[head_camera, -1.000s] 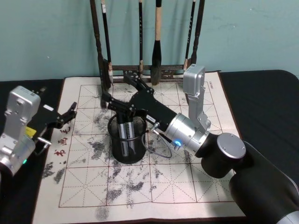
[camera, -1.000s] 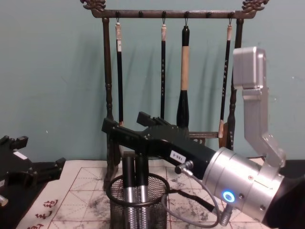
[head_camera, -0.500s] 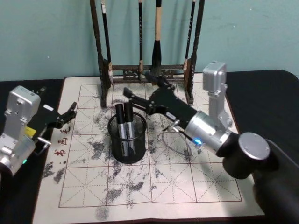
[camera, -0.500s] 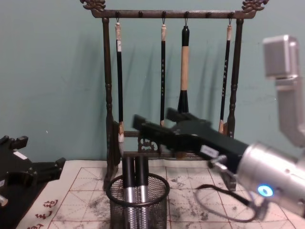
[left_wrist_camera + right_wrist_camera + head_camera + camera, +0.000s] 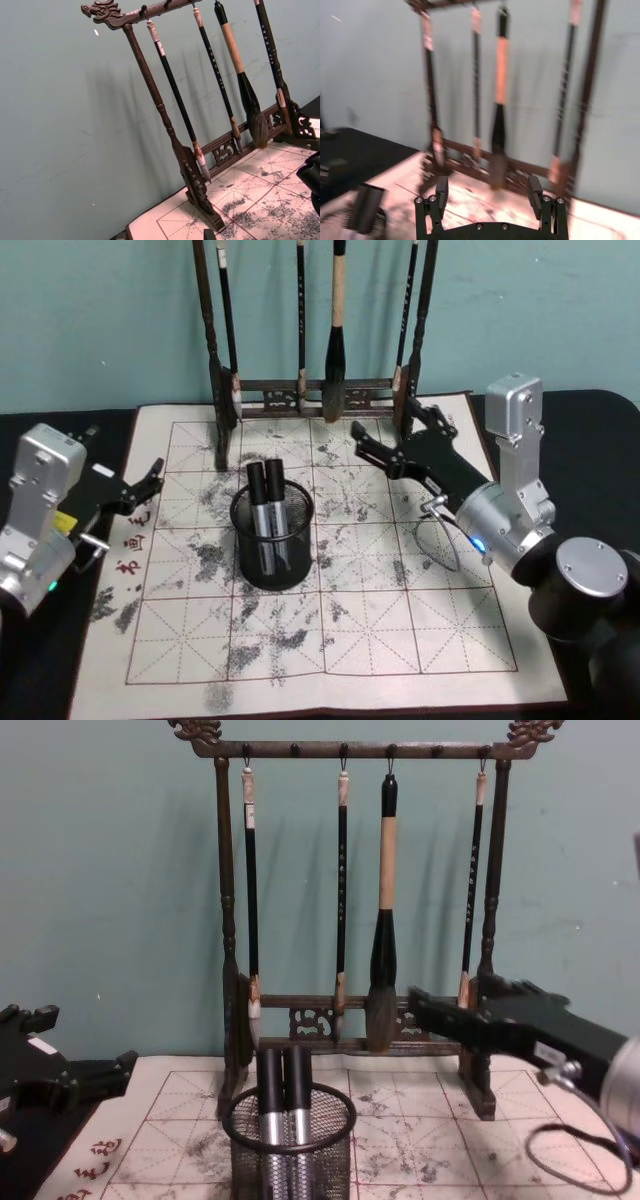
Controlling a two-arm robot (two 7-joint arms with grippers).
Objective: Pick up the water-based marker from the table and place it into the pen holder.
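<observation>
Two water-based markers (image 5: 267, 508) stand near-upright in pen holder (image 5: 272, 558), side by side, long axes vertical, black caps up above rim, silver barrels behind mesh. Holder sits on calligraphy mat (image 5: 330, 640) on table (image 5: 580, 430), in front of brush rack (image 5: 350, 1010). Right gripper (image 5: 395, 445) well right of holder, above mat near rack's right post, arm stretched forward-left, fingers spread apart, nothing between them. Left gripper (image 5: 145, 483) at mat's left edge, arm low, fingers parted, empty.
</observation>
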